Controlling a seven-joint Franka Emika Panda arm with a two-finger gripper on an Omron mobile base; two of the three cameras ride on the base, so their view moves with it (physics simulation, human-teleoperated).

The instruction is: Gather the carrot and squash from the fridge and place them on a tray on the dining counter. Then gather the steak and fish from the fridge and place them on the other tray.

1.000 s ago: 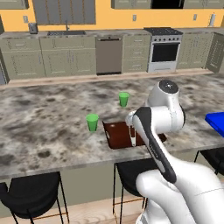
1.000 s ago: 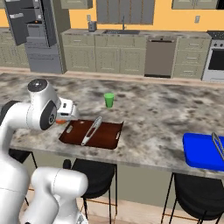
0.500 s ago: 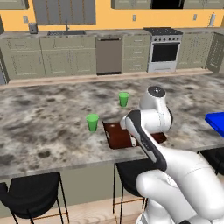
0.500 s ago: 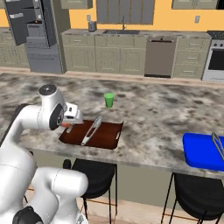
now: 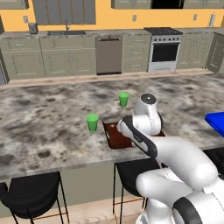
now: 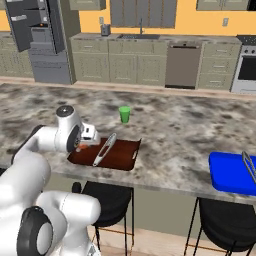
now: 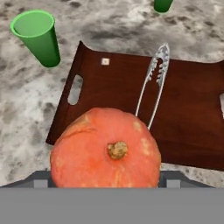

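A round orange squash [image 7: 105,148] with a brown stem stub sits right in front of the hand camera, and my gripper [image 6: 84,145] is shut on it. The squash hides the fingertips. It hangs just above the near left end of the dark brown tray [image 7: 188,109] on the dining counter. In the right base view the squash [image 6: 81,147] shows as a small orange spot at the left end of that tray [image 6: 122,156]. The blue tray [image 6: 232,172] lies far to the right. Carrot, steak and fish are out of view.
Metal tongs [image 7: 153,87] lie across the brown tray. One green cup [image 7: 37,38] stands just left of the tray and another [image 6: 124,114] behind it. Tongs also rest on the blue tray. The fridge [image 6: 37,30] stands open at the far left. Black stools sit under the counter.
The arm has folded forward and down, bringing the hand and the squash lower over the left end of the brown tray. Cups, tongs and trays have not moved.
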